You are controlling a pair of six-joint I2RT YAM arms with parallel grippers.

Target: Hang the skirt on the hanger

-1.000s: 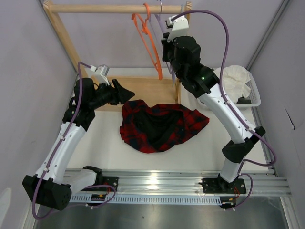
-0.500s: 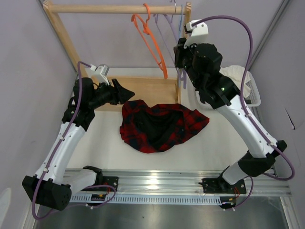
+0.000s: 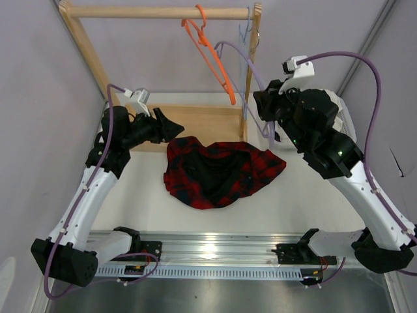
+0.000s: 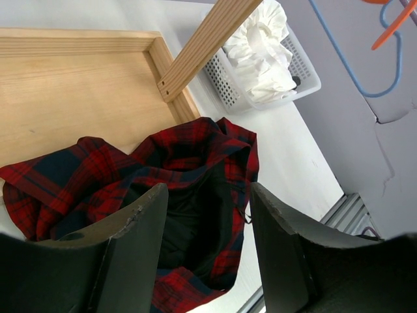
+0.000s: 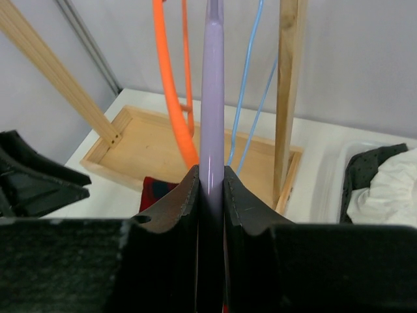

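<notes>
My R gripper (image 5: 212, 179) clamps thin lavender hanger (image 5: 213, 98), 2 o'clock from red-black plaid fabric skirt (image 3: 221, 173); L gripper (image 4: 208, 194) fingers apart.

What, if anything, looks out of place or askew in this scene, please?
The orange hanger hangs slanted on the rod rather than straight down, and the skirt lies crumpled in a heap on the table.

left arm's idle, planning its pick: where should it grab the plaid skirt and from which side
Probably the bunched plaid rim at the skirt end nearest the left gripper, from above: it lies crumpled flat, and that fold rises enough to pinch.
</notes>
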